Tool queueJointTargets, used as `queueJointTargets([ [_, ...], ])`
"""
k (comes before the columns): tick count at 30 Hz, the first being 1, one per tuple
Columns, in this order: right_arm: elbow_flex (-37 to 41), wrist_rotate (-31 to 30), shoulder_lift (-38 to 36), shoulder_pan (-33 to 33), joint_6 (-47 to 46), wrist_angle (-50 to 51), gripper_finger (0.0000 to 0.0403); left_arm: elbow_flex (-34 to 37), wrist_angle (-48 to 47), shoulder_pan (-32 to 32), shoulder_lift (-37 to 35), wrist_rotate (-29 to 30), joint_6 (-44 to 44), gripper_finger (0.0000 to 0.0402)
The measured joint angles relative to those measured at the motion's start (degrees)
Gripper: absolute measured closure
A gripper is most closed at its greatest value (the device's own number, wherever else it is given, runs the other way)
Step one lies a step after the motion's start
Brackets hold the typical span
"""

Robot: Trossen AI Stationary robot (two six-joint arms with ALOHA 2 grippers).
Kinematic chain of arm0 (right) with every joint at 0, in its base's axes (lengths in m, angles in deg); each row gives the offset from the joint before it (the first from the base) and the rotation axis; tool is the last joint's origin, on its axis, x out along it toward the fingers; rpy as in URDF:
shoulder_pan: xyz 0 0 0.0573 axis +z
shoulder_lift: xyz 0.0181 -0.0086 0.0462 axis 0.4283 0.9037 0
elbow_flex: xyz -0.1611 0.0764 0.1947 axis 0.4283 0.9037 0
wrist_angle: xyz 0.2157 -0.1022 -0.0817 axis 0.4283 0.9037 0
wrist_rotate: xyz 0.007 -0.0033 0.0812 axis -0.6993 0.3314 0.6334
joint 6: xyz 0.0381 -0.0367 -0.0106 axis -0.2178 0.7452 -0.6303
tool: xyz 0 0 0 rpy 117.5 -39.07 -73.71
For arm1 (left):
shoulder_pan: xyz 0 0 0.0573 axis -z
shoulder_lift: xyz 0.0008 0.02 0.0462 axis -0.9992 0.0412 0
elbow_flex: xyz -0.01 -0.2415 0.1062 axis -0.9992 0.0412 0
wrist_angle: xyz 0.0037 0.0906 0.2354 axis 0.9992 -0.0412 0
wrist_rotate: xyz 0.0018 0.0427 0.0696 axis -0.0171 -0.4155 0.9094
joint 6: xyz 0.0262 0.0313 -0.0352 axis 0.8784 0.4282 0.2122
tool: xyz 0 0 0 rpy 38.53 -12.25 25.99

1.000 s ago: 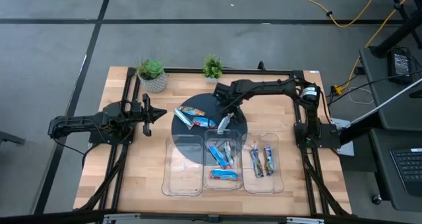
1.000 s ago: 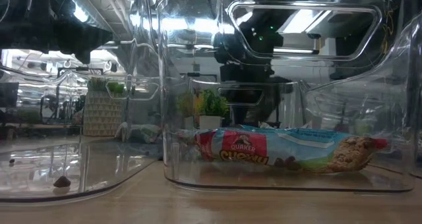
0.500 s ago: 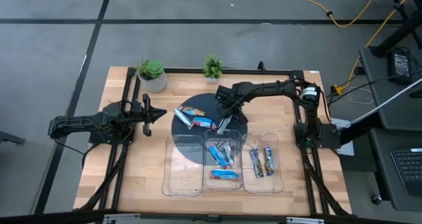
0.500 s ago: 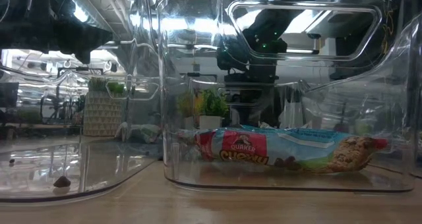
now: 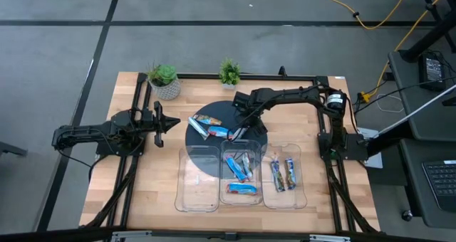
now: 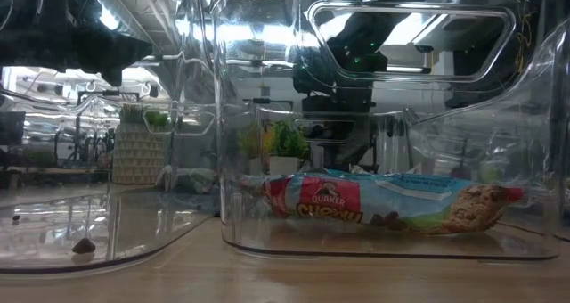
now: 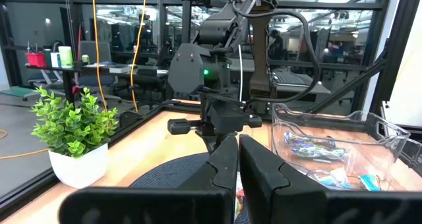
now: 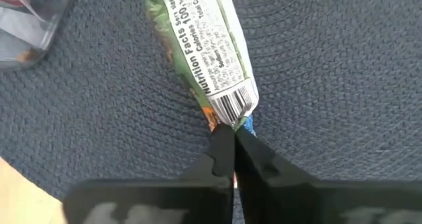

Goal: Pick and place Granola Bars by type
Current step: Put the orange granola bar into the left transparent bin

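Note:
On the dark round mat [image 5: 219, 111] lie several granola bars: three partly blue ones [image 5: 201, 126] [image 5: 220, 132] and a pale green-and-white one [image 8: 201, 46] with its printed back up. My right gripper [image 5: 238, 134] [image 8: 232, 151] is down on the mat, shut at this bar's end. Three clear trays stand near the front: the left tray [image 5: 197, 179] holds no bar, the middle one [image 5: 240, 199] holds several blue bars [image 6: 383, 205], and the right one [image 5: 283, 199] holds two bars. My left gripper [image 5: 175, 122] [image 7: 237, 165] is shut and holds nothing, left of the mat. My right gripper pinches the pale bar's crimped end by the barcode [image 8: 232, 111] between its two fingertips. The fingers come from above, slanting, in line with the bar's length. The bar lies flat on the mat, stretched away from the fingers.
Two potted plants [image 5: 164, 80] [image 5: 229, 72] stand at the table's far edge behind the mat. Bare wood [image 5: 153, 185] lies left of the trays. The arms' black frame rails run along both sides of the table.
My right gripper has shut on the end of the pale bar on the mat. The bar still lies flat there. My left arm has kept still.

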Motion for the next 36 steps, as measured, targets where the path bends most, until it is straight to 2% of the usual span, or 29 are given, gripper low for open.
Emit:
queueJointTargets([
  [8,-1.3,-1.8,0.1,0.0,-2.2,1.9,0.0398,0.0,0.0,0.0,0.0,0.0,0.0,0.0391],
  [23,-14.6,-5.2,0.2,-1.9,-6.7,11.4,0.0400,0.0,0.0,0.0,0.0,0.0,0.0,0.0391],
  [31,-23.3,2.2,0.1,-3.0,-17.7,15.5,0.0401,0.0,0.0,0.0,0.0,0.0,0.0,0.0391],
  [36,-25.1,6.7,-0.8,-3.0,-22.5,14.3,0.0401,0.0,0.0,0.0,0.0,0.0,0.0,0.0390],
])
